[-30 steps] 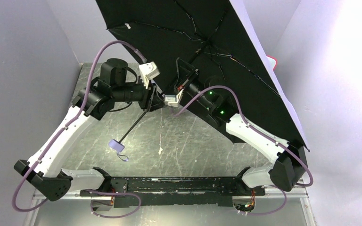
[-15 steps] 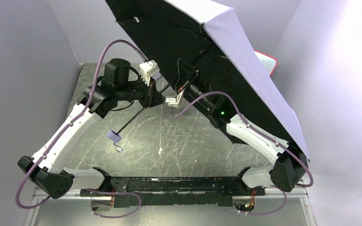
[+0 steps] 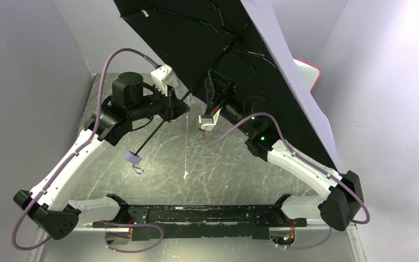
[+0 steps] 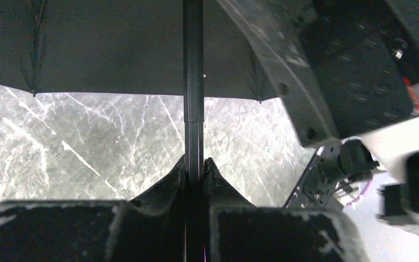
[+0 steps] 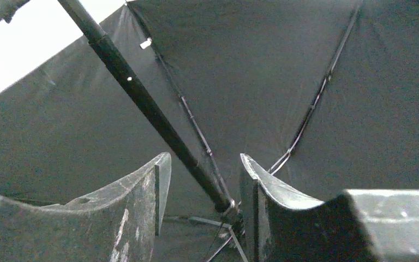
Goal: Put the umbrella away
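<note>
The umbrella [image 3: 207, 38] is open and tilted, its black lining toward me and lavender fabric [image 3: 283, 60] along its right side. Its black shaft [image 4: 192, 82] slants down to the pale handle [image 3: 133, 158] hanging above the table. My left gripper [image 3: 181, 106] is shut on the shaft, which runs up between its fingertips [image 4: 194, 166]. My right gripper [image 3: 220, 87] stands open under the canopy. The shaft [image 5: 142, 103] and thin ribs pass between its fingers [image 5: 204, 158] without being clamped.
Grey walls close in the marbled table [image 3: 213, 164] on the left, back and right. A white thing with a red rim [image 3: 309, 70] sits at the back right, partly behind the canopy. The right arm's wrist [image 4: 360, 82] hangs close beside my left gripper.
My left gripper closed on the shaft. My right gripper let go and opened. The canopy swung and tilted, and the handle stayed about where it was.
</note>
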